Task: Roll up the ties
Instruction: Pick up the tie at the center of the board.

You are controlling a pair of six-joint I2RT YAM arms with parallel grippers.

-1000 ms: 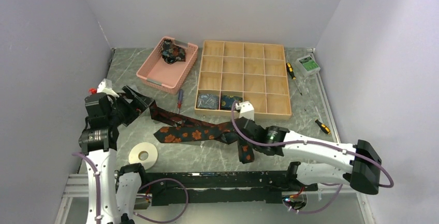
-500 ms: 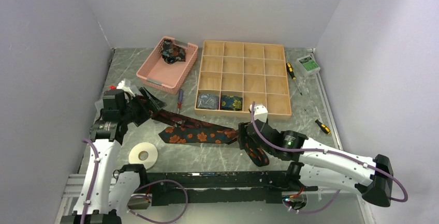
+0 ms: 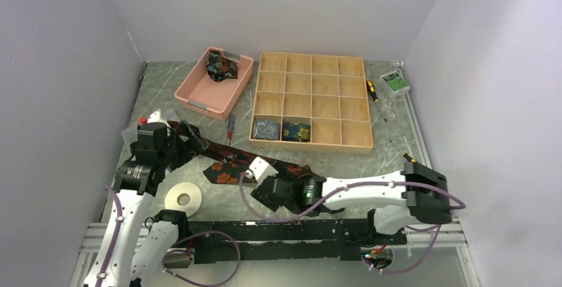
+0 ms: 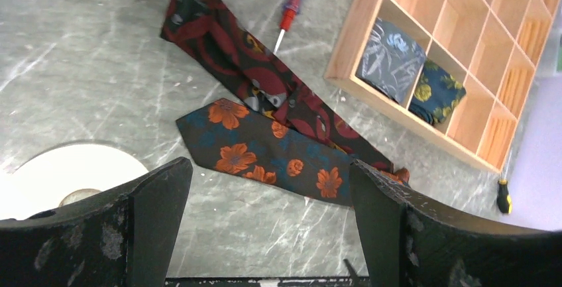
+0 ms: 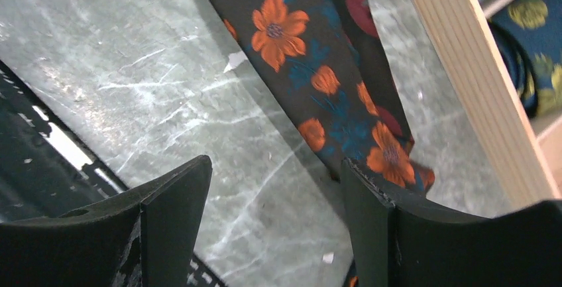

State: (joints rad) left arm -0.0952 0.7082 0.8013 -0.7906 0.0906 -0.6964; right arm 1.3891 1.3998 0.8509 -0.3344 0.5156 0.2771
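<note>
Right wrist view: the right claw [image 5: 277, 168] is spread with nothing between its fingers, low over the marble, and the orange-flower tie [image 5: 311, 81] runs slantwise under its gap. A second ago it was pinching that tie's narrow end further right. It has since let go and swung left along the near edge, and now sits by the tie's middle.

The tie lies flat and unrolled in front of the box [image 3: 311, 146], its broad point toward the tape ring [image 3: 183, 199]. It crosses the maroon tie [image 4: 245, 68]. The left claw [image 4: 272, 168] is also spread and empty. It hangs over both ties from the left and has shifted slightly nearer.

The release probably ends a pull to straighten the tie, so rolling likely starts with a fresh grip at one end. Two rolled ties [image 3: 267, 129] already sit in the box.
</note>
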